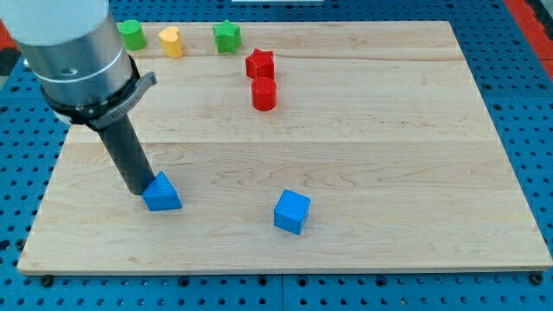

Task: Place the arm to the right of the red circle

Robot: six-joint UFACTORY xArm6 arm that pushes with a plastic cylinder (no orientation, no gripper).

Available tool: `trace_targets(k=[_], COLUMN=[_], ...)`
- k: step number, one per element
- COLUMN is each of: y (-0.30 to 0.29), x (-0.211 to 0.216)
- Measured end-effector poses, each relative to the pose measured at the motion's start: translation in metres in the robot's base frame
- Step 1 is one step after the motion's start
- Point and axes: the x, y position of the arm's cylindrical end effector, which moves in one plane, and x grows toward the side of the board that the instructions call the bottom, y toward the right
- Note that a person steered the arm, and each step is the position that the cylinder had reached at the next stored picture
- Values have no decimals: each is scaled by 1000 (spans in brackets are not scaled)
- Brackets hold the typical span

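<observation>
The red circle (263, 94) is a short red cylinder near the board's top middle, just below a red star (259, 63). My tip (137, 189) is far from it, at the lower left of the board. The tip touches the left side of a blue triangle block (162, 193). A blue cube (292, 212) lies at the bottom middle. The dark rod rises from the tip to the grey arm body (73, 47) at the view's top left.
A green cylinder (131, 34), a yellow heart (171, 41) and a green star (226, 36) stand in a row along the top edge. The wooden board (389, 155) lies on a blue perforated table (527, 130).
</observation>
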Motion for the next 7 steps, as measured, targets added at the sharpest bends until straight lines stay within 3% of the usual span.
trace_targets(k=[3, 7], y=[89, 63], x=[22, 27])
